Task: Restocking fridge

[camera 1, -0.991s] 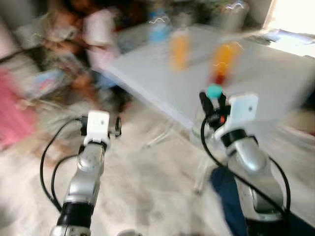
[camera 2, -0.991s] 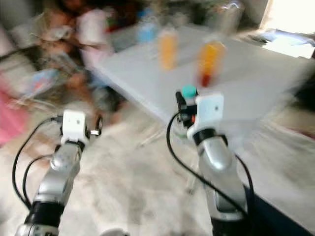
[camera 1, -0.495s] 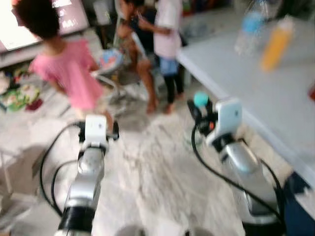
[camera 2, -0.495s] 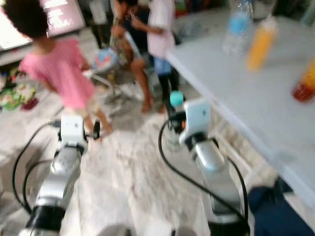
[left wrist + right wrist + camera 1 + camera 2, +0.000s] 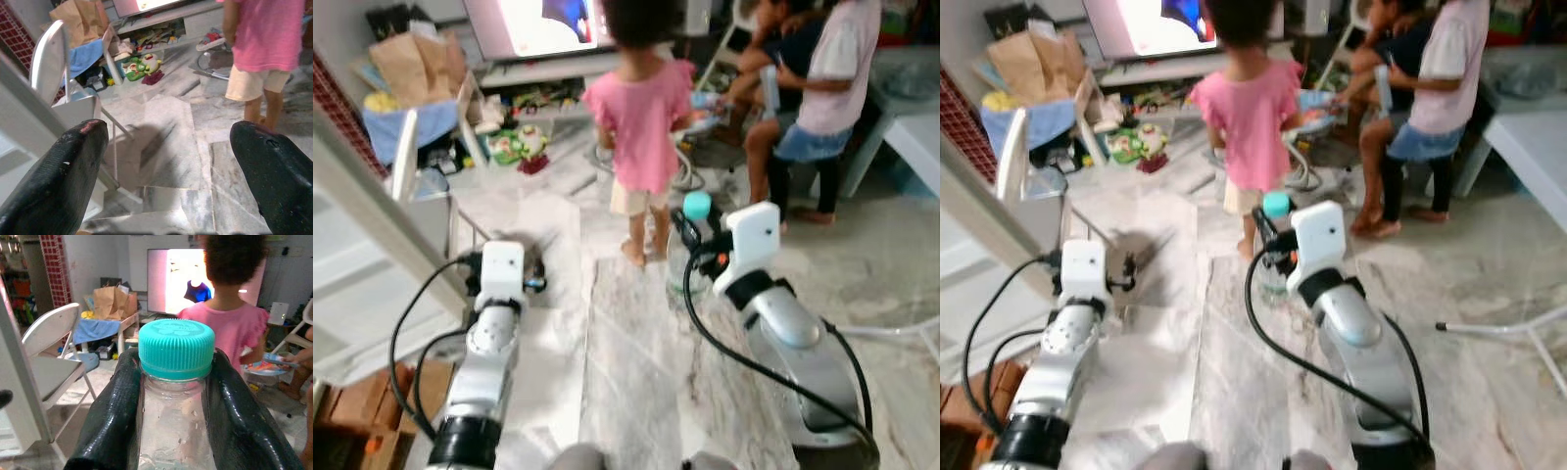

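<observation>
Clear ribbed plastic, one bottle (image 5: 173, 431), with a teal ridged cap (image 5: 176, 348): my right gripper (image 5: 695, 245) has its two glossy black fingers (image 5: 110, 416) closed against the neck on either side, just under the cap, and holds it upright in front of me above the floor. My left gripper (image 5: 171, 161) carries nothing; its two matte, rounded black fingers (image 5: 58, 174) are spread wide with bare floor between them. Floor (image 5: 626, 382): pale marble slabs veined in grey, smooth, with visible joints. People, three: one small person in a pink top (image 5: 641, 108) stands barefoot with back to me, just beyond the bottle; two more (image 5: 808, 88) are together further off to my right, one in a pale pink shirt and blue shorts. White folding chair (image 5: 54, 83), one, to my left, with a blue cloth (image 5: 88, 54) behind it. Brown paper bag (image 5: 111, 301), one, beside a lit screen (image 5: 181, 279) on a low white stand. Toys (image 5: 514, 142) lie scattered under the stand. A white tabletop corner (image 5: 1533, 147) shows at the far right.
</observation>
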### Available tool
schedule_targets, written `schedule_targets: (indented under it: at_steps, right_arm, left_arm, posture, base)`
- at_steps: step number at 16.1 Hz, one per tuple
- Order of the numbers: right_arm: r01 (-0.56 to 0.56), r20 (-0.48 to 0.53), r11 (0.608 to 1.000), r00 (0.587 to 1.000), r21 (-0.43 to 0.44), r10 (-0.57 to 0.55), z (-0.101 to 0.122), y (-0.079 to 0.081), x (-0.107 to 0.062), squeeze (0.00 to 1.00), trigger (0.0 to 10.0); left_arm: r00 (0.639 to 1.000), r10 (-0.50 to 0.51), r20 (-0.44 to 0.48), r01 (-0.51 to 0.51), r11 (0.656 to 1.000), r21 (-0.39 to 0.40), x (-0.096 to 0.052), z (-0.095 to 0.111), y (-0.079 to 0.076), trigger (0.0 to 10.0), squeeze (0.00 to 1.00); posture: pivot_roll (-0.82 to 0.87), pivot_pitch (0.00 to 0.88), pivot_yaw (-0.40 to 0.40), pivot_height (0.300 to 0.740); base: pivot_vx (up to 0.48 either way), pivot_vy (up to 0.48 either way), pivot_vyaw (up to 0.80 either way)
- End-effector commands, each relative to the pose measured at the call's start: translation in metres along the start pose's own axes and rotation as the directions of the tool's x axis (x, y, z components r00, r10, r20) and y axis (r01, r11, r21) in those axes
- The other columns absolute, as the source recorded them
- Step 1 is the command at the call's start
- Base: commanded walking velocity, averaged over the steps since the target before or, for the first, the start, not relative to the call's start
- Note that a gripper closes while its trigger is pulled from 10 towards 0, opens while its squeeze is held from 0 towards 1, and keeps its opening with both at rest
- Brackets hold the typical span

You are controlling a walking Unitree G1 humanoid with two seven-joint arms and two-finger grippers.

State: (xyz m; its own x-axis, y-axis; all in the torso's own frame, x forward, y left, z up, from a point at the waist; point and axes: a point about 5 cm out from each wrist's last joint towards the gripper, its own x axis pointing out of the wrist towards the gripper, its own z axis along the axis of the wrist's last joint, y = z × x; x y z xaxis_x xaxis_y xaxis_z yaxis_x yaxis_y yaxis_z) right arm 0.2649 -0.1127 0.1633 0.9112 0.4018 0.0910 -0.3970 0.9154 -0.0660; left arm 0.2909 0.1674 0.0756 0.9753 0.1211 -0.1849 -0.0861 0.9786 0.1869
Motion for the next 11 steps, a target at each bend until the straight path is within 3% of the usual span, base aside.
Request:
schedule_targets:
  at_steps: [1,7,9,11]
  right_arm:
    - [-0.032,0.065,0.999,0.997,0.001,0.032,0.013,0.007,0.003,0.00,10.0]
    - [-0.003,0.036,1.000,0.999,0.006,0.003,0.002,0.003,-0.006,0.00,10.0]
    - [0.027,0.026,1.000,0.999,0.001,-0.027,-0.003,-0.003,-0.010,0.00,10.0]
    - [0.189,-0.001,0.981,0.982,-0.035,-0.189,-0.015,-0.030,-0.019,0.00,10.0]
  left_arm:
    - [0.999,0.038,0.000,-0.038,0.999,0.019,0.000,0.000,0.016,10.0,0.00]
    - [0.998,0.055,0.015,-0.055,0.998,0.022,-0.010,-0.005,0.017,10.0,0.00]
    - [0.998,0.066,0.025,-0.066,0.998,0.015,-0.014,-0.006,0.024,10.0,0.00]
    - [0.994,0.070,0.090,-0.068,0.997,-0.025,-0.027,-0.001,0.039,10.0,0.00]
  posture:
    - [-0.04,0.013,0.056,0.740]
    - [-0.01,0.000,0.040,0.740]
    - [0.01,0.000,0.032,0.740]
    - [0.03,0.000,0.027,0.740]
  base:
    - [0.000,0.480,0.80]
    - [0.000,0.462,0.80]
    - [0.000,0.000,0.80]
    - [0.000,0.000,0.00]
